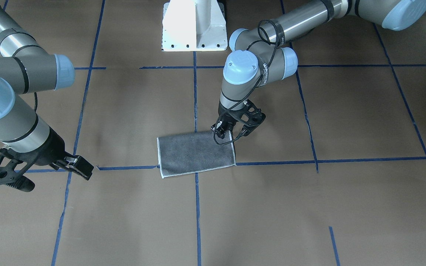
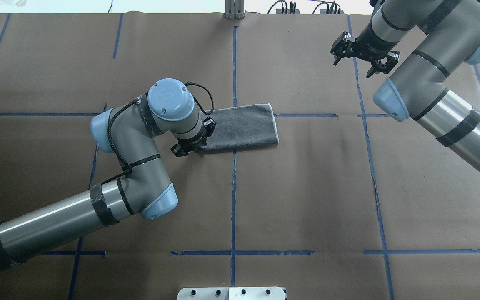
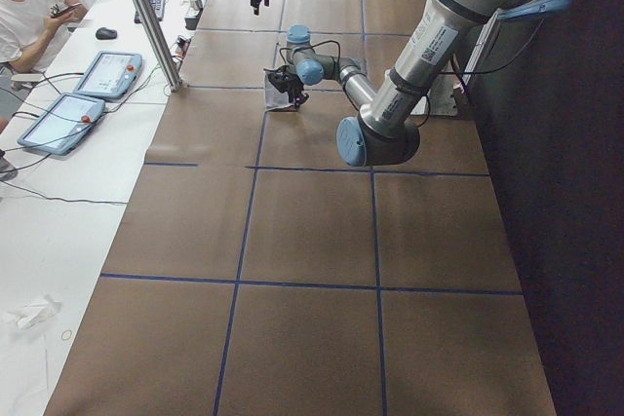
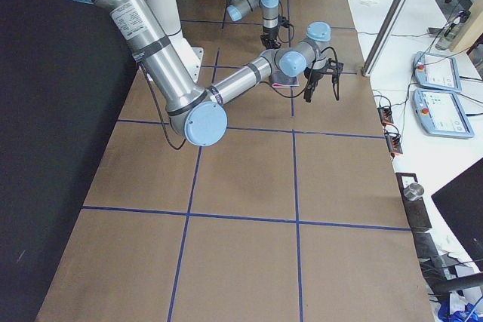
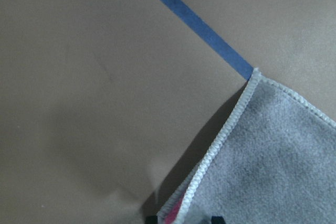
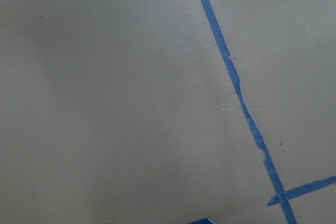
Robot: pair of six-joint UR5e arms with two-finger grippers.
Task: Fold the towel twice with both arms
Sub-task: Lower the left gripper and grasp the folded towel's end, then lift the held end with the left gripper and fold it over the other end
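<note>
The towel (image 1: pixel 194 153) lies flat on the brown table, folded once into a rectangle with the grey face up and a pale border; it also shows in the overhead view (image 2: pixel 244 129). My left gripper (image 1: pixel 231 135) is down at the towel's end nearest my left side (image 2: pixel 192 143). It is open, its fingertips on either side of the layered edge. In the left wrist view the towel (image 5: pixel 273 156) shows a pink sliver between the layers just above the fingertips. My right gripper (image 2: pixel 354 66) is open and empty, raised, far from the towel (image 1: pixel 46 177).
Blue tape lines (image 2: pixel 233 187) grid the brown paper table cover. The white base pedestal (image 1: pixel 194 26) stands at the robot's side. Beyond the table's far edge are tablets (image 3: pixel 68 104) and a seated person (image 3: pixel 29 17). The right wrist view shows only brown paper and tape.
</note>
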